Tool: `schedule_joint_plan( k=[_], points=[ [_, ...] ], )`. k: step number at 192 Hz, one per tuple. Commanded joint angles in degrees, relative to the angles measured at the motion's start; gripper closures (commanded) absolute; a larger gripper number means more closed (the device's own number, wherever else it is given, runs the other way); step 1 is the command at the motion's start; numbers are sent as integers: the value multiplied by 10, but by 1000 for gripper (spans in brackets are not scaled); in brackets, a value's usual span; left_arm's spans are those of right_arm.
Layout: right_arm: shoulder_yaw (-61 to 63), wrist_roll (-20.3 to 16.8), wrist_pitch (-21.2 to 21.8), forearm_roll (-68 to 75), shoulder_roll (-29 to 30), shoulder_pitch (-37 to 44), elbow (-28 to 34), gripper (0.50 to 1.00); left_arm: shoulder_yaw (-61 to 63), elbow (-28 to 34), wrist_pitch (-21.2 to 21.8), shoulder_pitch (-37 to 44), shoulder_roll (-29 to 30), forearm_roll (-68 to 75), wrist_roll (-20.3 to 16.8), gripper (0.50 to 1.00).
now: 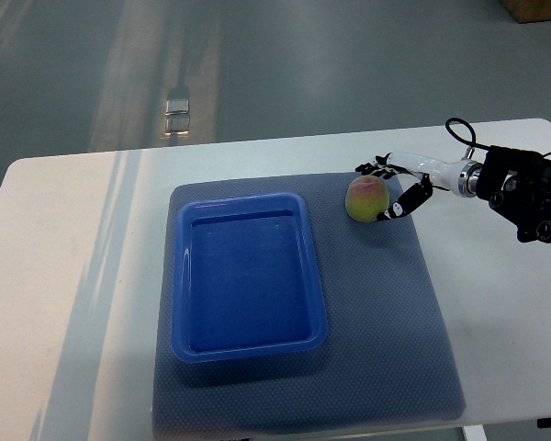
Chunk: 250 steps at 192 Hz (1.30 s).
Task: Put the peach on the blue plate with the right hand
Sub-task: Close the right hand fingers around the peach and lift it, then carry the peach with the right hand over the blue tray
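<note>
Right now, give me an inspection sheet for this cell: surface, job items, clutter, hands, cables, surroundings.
Surface: white table with a grey mat laid flat on it.
Job's things: peach on the mat, right of the blue plate; plate holds nothing.
Clutter: nothing seen.
Hands: right hand at the peach, fingers curved round its right side, peach not lifted; left hand not in view.
Cables: black cable looping above the right wrist, clear of the peach.
Surroundings: grey floor; small clear object on it beyond the table; brown box corner top right.
</note>
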Motion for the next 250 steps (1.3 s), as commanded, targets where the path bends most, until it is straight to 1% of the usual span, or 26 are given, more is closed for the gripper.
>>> schedule_joint_plan(
  k=[1,8,9,10,11,15,17,20,37,120,127,137,138,145,178,188,189,195,203,213,219,220,228,239,240,250],
  points=[
    [0,-2,1,0,0,0,0,746,0,0,0,0,0,0,0,500],
    [0,-2,1,0,0,0,0,746,0,0,0,0,0,0,0,500],
    [0,-2,1,0,0,1,0,833,1,0,0,0,0,0,0,500],
    [0,-2,1,0,0,1,0,834,1,0,0,0,0,0,0,500],
    [0,-2,2,0,0,1,0,848,1,-1,0,0,0,0,0,500],
    [0,-2,1,0,0,1,0,865,1,0,0,0,0,0,0,500],
    [0,-2,1,0,0,1,0,865,1,0,0,0,0,0,0,500],
    [0,-2,1,0,0,1,0,883,1,0,0,0,0,0,0,500],
    [1,-2,0,1,0,2,0,910,1,0,0,0,0,0,0,500],
    [5,3,5,11,21,53,4,914,1,0,0,-1,0,-1,0,500],
    [5,4,6,11,39,65,4,914,1,0,0,-2,0,-1,0,500],
    [5,4,6,11,39,65,4,914,1,0,0,-2,0,-1,0,500],
    [5,4,7,11,55,71,4,914,1,0,0,-2,0,-1,0,500],
    [4,4,7,11,64,73,5,914,1,0,0,-2,0,-1,0,500],
    [4,5,5,11,115,80,5,906,1,0,0,-2,0,-1,0,500],
    [4,5,5,11,115,80,5,906,1,0,0,-2,0,-1,0,500],
    [2,5,3,6,136,80,5,895,1,0,0,-2,0,-1,0,500],
    [1,5,3,4,148,80,5,887,1,0,0,-2,0,-1,0,500],
    [0,5,3,2,159,80,5,867,1,0,0,-2,0,-1,0,500],
    [-1,5,3,0,168,80,5,854,1,0,0,-2,0,-1,0,500],
    [-5,5,3,-1,173,79,4,830,0,0,0,-2,0,-1,0,500],
    [-7,5,3,-2,175,79,4,820,0,0,0,-2,0,-1,0,500],
    [-19,5,3,-4,180,78,4,799,0,0,0,-2,0,-1,0,500],
    [-19,5,3,-4,180,78,4,799,0,0,0,-2,0,-1,0,500],
    [-35,5,3,-4,186,76,4,751,0,0,0,-2,0,-1,0,500],
    [-47,5,3,-4,189,75,4,728,0,0,0,-2,0,-1,0,500]
  ],
)
